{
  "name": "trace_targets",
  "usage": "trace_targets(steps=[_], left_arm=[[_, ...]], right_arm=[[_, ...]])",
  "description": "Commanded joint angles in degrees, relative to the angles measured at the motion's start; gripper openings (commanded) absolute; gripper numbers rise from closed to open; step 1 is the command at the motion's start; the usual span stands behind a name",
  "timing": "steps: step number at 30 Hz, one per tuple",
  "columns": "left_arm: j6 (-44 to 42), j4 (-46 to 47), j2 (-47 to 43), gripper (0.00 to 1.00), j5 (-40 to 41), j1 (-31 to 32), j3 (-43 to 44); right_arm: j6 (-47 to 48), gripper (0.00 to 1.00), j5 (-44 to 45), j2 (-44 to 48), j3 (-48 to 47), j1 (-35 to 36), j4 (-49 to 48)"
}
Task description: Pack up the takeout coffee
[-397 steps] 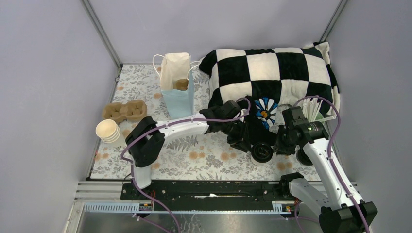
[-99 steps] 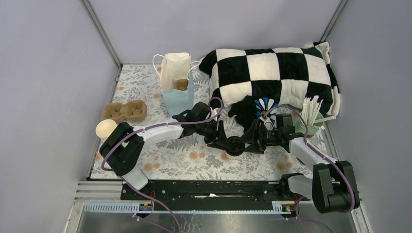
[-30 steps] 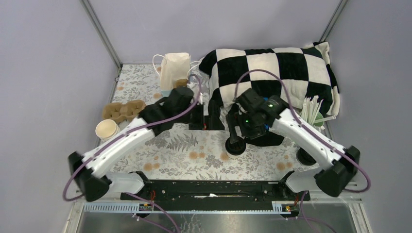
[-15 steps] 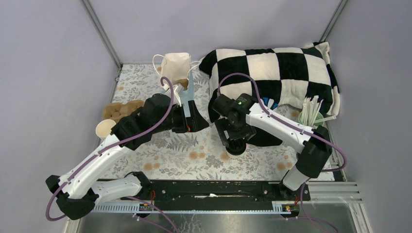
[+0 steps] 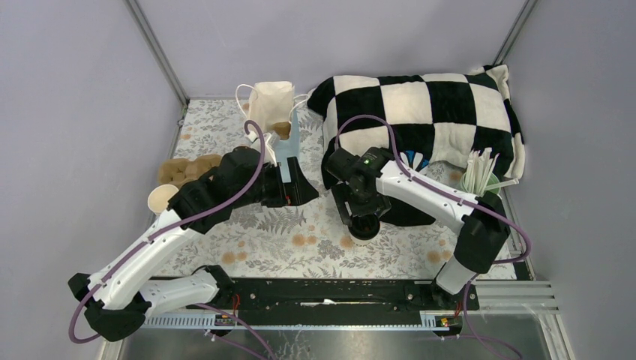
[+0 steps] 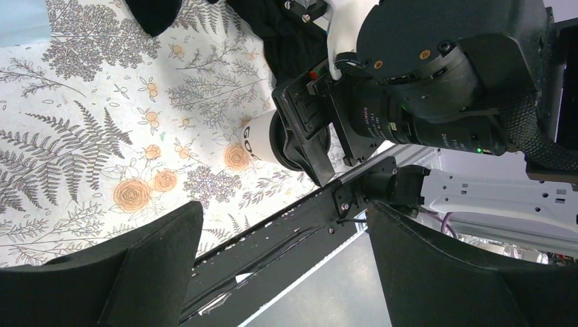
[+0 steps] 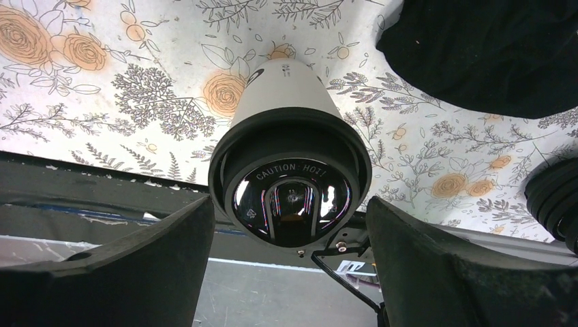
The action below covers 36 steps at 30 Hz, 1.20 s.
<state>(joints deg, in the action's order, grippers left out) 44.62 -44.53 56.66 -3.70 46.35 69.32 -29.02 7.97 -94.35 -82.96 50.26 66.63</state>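
Flanking takeout coffee [image 7: 286, 102], right gripper [image 7: 287, 204] (jaws wide), mat edge [image 7: 136, 151] near.

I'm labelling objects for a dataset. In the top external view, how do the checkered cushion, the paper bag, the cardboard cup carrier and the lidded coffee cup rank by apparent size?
1. checkered cushion
2. paper bag, standing tall, so nearer the camera
3. cardboard cup carrier, partly hidden
4. lidded coffee cup, mostly hidden

Top view looks down on the table [image 5: 300, 241]; both wrist views, nearer, share the takeout coffee [image 7: 290, 136].
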Motion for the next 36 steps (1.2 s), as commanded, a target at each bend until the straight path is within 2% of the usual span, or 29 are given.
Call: trace_targets(steps=[1,16,23,29,36], left_arm=[[-1.6,-0.3,0.6,0.94,0.9,-0.3,2.6],[-2.4,-0.8,1.9,0.94,0.9,-0.3,3.5],[-2.7,-1.1,2.6,0.94,1.5,-0.3,4.9],[-2.9,-1.3,2.9,0.94,1.6,-0.4,5.2],[-2.5,-1.3,2.7,0.94,1.7,-0.4,4.9]], right_arm=[[-1.0,0.88,1.0,1.4,1.7,0.4,-2.3],[-1.9,0.83,2.8,2.9,5.1,0.4,-4.7],[-2.0,0.76,3.4,4.5,6.4,0.4,-5.8],[-1.0,0.83,4.1,5.5,7.2,0.5,-6.6],[-0.3,0.84,4.8,7.5,9.0,0.7,-8.7]])
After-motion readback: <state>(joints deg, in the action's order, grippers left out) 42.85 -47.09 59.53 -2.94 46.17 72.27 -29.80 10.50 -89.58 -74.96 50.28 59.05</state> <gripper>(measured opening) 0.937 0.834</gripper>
